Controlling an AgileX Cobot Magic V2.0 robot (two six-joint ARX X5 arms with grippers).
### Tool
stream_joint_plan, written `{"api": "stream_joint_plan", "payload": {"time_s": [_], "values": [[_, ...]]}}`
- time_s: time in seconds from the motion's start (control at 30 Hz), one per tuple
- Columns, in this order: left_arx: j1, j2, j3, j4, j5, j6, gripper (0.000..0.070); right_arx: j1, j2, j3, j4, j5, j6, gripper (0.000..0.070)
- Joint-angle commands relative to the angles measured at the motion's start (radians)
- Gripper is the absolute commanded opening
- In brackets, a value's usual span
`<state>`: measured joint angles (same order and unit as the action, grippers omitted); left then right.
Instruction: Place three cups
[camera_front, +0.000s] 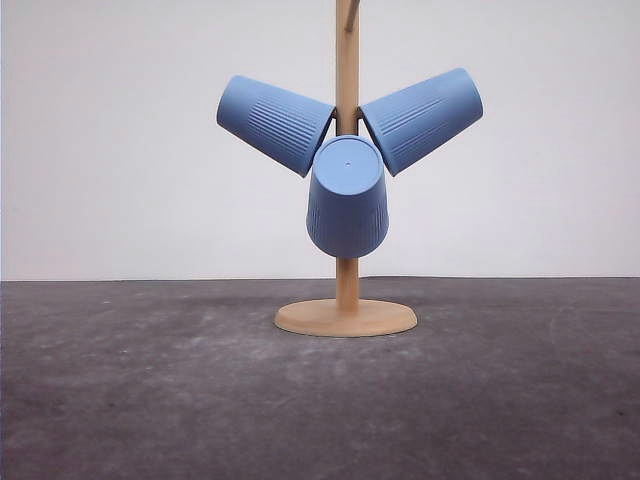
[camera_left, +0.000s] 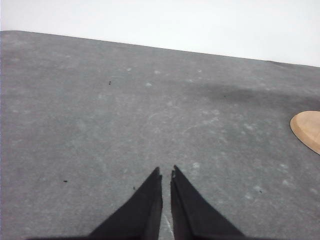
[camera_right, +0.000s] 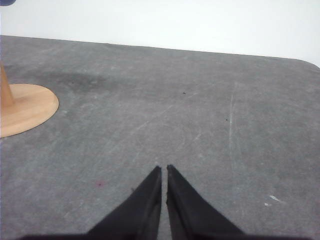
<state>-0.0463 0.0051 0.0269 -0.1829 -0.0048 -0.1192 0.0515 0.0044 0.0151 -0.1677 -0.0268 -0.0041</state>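
On the wooden cup tree (camera_front: 346, 316), three cups hang at ten (camera_front: 273, 123), two (camera_front: 424, 118) and six o'clock (camera_front: 347, 205). Left claw (camera_left: 166, 172) and right claw (camera_right: 164, 168) rest nearly closed, empty, flanking the base about equally; placement looks complete.

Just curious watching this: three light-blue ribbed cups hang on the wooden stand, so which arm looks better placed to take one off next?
Right, marginally: the right gripper sees more of the wooden stand's round base than the left gripper does. Both are shut and empty.
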Motion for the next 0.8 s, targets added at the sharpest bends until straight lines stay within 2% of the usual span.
{"api": "stream_joint_plan", "payload": {"time_s": [0.0,0.77], "values": [[0.000,-0.001,-0.014,-0.004,-0.003,0.013,0.0011,-0.005,-0.001,-0.003,0.012,0.001,-0.007,0.0018],[0.000,-0.001,-0.014,-0.004,-0.002,0.013,0.0011,-0.017,-0.001,-0.003,0.012,0.001,-0.007,0.0018]]}}
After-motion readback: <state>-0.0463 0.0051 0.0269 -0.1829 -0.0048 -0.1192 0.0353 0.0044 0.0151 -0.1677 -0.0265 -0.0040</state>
